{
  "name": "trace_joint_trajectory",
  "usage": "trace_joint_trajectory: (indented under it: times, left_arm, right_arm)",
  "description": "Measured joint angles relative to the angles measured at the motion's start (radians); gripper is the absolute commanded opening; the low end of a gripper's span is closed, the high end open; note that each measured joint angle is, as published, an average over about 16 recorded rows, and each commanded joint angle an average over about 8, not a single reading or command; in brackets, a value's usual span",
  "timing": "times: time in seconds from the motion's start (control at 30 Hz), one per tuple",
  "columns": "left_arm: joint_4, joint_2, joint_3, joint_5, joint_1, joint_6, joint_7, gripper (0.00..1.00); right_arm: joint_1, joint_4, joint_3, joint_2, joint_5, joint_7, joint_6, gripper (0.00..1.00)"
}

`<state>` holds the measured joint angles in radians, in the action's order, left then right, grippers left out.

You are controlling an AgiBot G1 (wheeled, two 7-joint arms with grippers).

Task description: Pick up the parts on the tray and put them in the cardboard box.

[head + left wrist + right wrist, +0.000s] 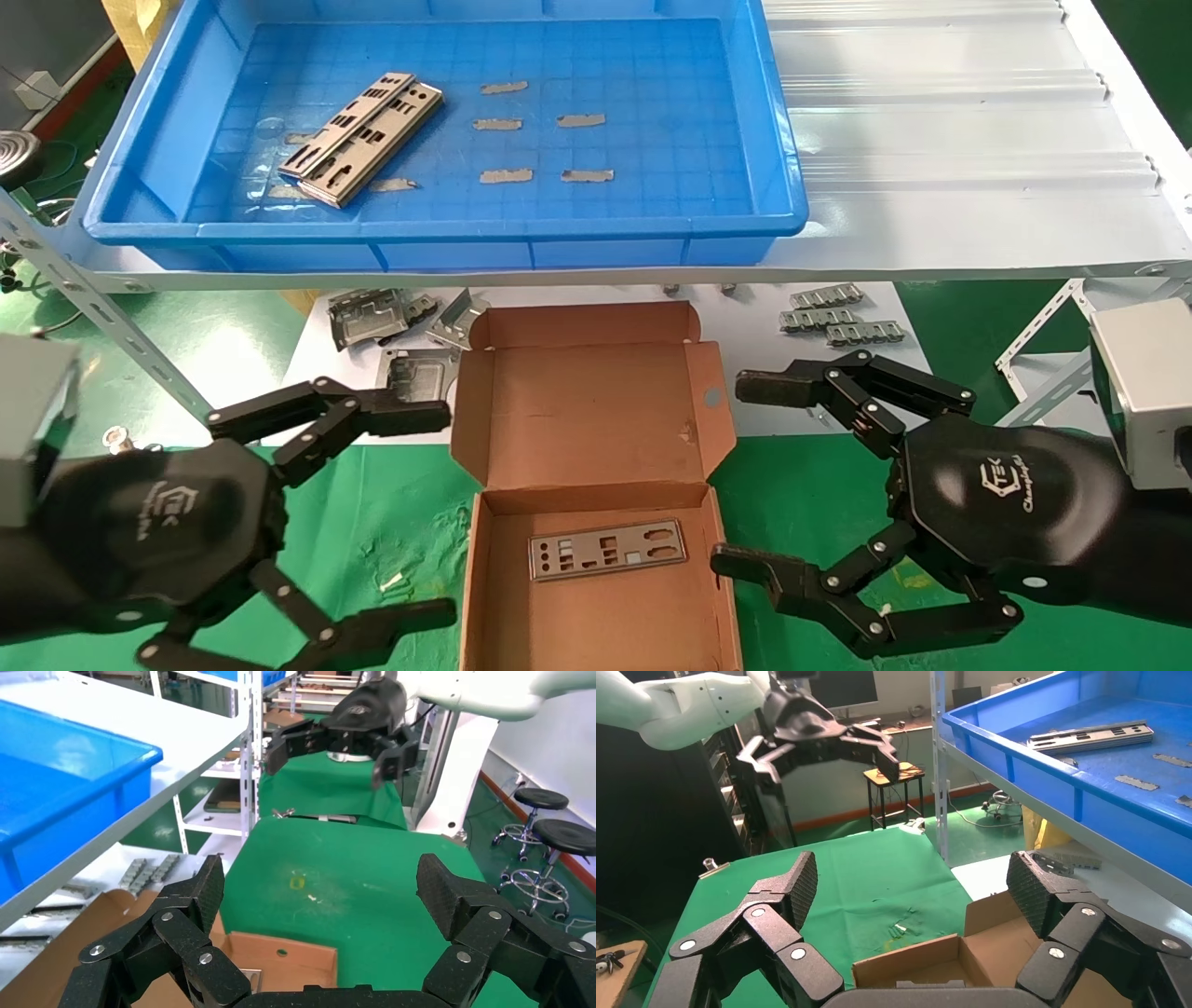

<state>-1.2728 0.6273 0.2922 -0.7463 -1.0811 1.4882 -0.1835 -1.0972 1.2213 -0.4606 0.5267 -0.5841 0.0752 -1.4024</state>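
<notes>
One punched metal part point(607, 549) lies flat on the floor of the open cardboard box point(596, 596), toward the box's hinge edge. The box sits on the green table point(391, 531) with its flap lid point(587, 410) folded back toward the shelf. Two more parts point(361, 138) lie stacked and slanted in the blue tray point(782, 168), well beyond the box, near the tray's left end; small plain grey strips point(545, 121) are scattered on the tray floor beside them. The tray rests on a white shelf point(931, 140) above the table.

The right gripper point(745, 471) hovers just beside the box's right wall, jaws spread wide and holding nothing; the boxed part lies close to its lower finger, apart from it. The left gripper point(447, 513) hovers just beside the box's left wall, likewise wide open and empty.

Behind the box, on a white sheet under the shelf, lie bent metal brackets point(372, 317) to the left of the lid and ribbed metal pieces point(838, 321) to its right.
</notes>
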Motion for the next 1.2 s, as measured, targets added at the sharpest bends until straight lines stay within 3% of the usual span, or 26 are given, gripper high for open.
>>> trace_joint_trajectory:
  times: [1.2]
  left_arm:
    - [-0.011, -0.016, -0.013, 0.016, 0.007, 0.008, -0.004, 1.0]
  right_arm:
    - [0.0, 0.0, 0.0, 0.0, 0.0, 0.0, 0.0, 1.0]
